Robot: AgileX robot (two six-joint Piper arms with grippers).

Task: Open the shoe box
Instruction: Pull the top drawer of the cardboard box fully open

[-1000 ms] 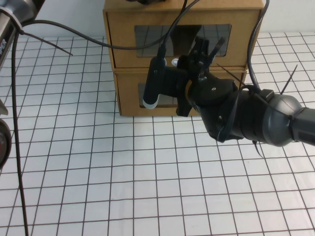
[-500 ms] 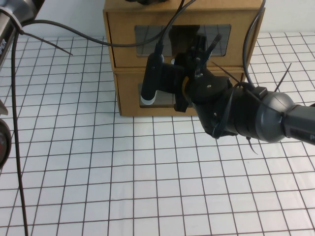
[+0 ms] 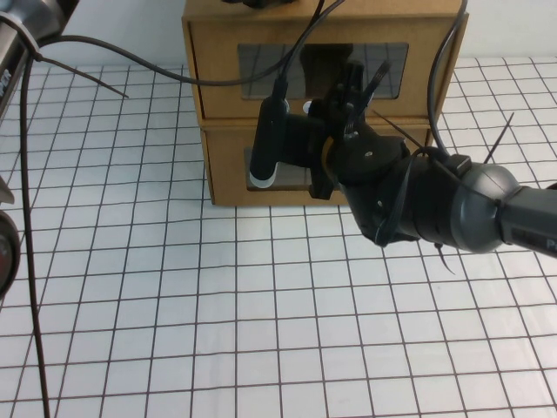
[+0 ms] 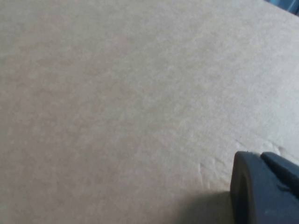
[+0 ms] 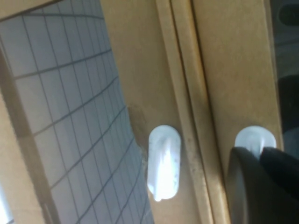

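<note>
**Right tool [image 5: 258, 156] moved in and closed on the upper handle [image 5: 254, 136]**

Since the earlier frame, the right arm has shifted slightly left and toward the stacked boxes. Its tool is now clamped, fingers together, on the white upper handle of the upper shoe box [image 3: 218, 70]. This box sits closed on the lower shoe box [image 3: 228, 178] at the far side of the bench [image 3: 174, 305]. The lower handle [image 5: 163, 161] is free. The left tool [image 4: 261, 186] is close against plain cardboard; its state cannot be told.
</note>
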